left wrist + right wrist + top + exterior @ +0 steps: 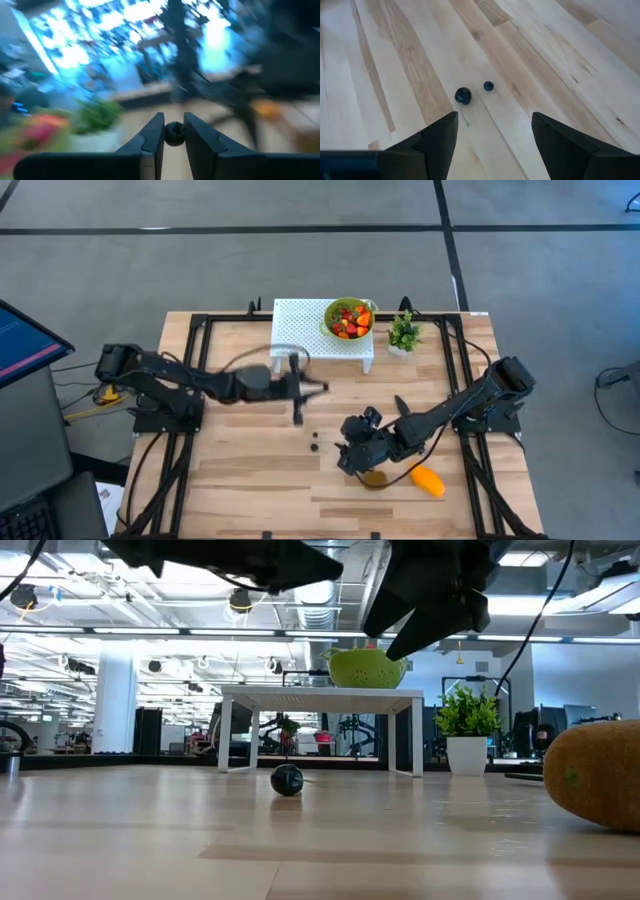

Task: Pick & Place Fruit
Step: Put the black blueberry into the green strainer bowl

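Between your left jaws (174, 134) sits a small dark round berry (174, 133), pinched at its sides and carried above the pale wooden worktop (250, 470). From overhead, that gripper hangs near the centre, with the green colander of red and orange fruit (349, 318) at about one o'clock from it, standing on a white perforated stand (300, 320).

Your right jaws (495, 135) are spread and empty, aimed down at two more dark berries (463, 95) lying just apart on the wood, the smaller one (488, 86) at about twelve o'clock from the larger.

Watch the pinch: the berry is tiny, smooth and round, so I judge it could squirt out during a fast swing and roll away. Squeeze harder and a soft one may burst. The colander rim stands high; come in too low and you could knock it off the stand.

On the right, the loose berries look ready to roll at a nudge from one finger. A brown fuzzy oval kiwi (595, 773) and an orange-yellow mango (428, 481) lie close under that arm, so a careless sweep might shove them.
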{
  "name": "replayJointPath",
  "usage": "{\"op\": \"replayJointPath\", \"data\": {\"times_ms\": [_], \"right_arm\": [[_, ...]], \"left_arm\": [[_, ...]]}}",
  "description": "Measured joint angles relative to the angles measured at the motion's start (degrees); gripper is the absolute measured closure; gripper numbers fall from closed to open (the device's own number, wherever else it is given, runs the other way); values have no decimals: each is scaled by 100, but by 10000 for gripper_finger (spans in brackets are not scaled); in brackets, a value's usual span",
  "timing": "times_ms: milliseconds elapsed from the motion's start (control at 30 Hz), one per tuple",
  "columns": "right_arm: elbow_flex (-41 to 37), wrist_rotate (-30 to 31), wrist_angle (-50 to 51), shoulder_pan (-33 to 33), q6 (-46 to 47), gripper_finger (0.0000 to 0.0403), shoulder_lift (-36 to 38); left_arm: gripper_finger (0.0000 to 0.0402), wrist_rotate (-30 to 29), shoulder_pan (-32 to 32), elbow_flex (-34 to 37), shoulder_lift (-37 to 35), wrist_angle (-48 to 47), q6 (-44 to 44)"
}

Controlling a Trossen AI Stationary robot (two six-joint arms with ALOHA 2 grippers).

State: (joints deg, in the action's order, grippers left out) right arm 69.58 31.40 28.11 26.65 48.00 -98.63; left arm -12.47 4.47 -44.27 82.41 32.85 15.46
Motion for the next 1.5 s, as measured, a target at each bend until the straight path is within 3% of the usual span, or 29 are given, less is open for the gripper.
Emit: {"op": "replayJointPath", "data": {"times_ms": [133, 333, 667, 1033, 1500], "right_arm": [[0, 20, -11, -13, 5, 155, 0], [0, 39, -28, -89, 5, 155, 0], [0, 42, -48, -93, 5, 155, 0], [0, 166, -73, -85, 5, 155, 0], [0, 210, -73, -92, 3, 155, 0]], "left_arm": [[345, 161, -680, -142, -74, 771, 76], [344, 648, -1531, -738, 176, 803, 97], [344, 903, -2599, -1590, 1100, 808, 71], [344, 926, -3045, -1602, 1611, 709, -140], [344, 1179, -2955, -1596, 1609, 100, -532]]}}
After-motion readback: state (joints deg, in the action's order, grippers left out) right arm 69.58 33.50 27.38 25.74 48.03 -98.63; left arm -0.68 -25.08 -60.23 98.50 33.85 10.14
